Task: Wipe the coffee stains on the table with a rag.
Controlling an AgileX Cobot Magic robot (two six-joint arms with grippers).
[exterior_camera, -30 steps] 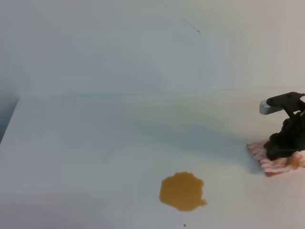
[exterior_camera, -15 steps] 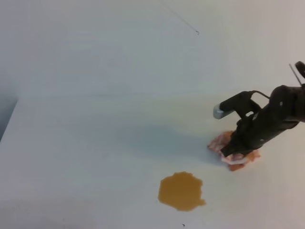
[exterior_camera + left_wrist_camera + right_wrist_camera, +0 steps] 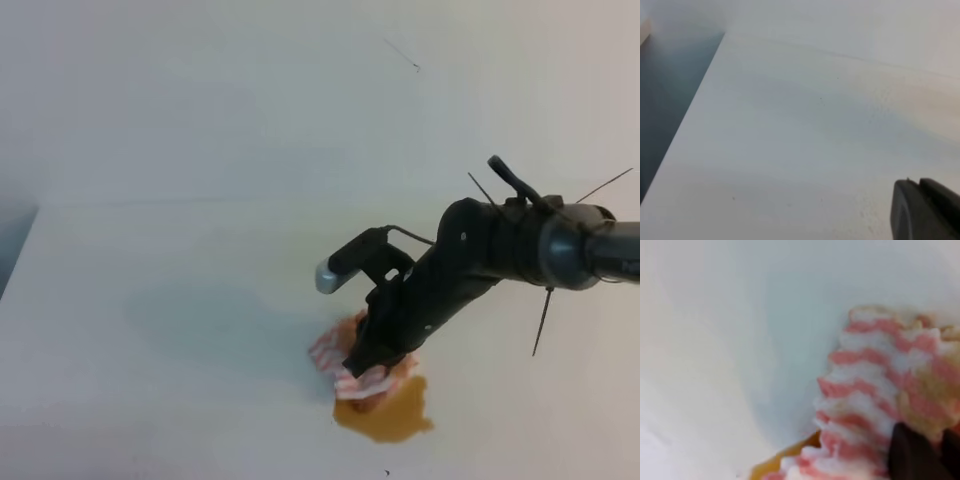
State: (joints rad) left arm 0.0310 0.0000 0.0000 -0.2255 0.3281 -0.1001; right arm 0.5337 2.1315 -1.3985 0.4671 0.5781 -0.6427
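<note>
Striped rag (image 3: 340, 362) overlapping coffee stains (image 3: 395, 415); no writing.

The table (image 3: 180, 300) reads to me as a smooth, matt white top — no grain, no glare. The rag (image 3: 875, 405) looks like soft, fuzzy cloth with a ridged, nubbly weave, its smudged patches duller. The coffee stains (image 3: 395, 415) lie flat and wet-looking, faintly glossy at the edge. The right gripper (image 3: 362, 365) I see as matt black plastic — its capped tip looks like pale grey metal.
</note>
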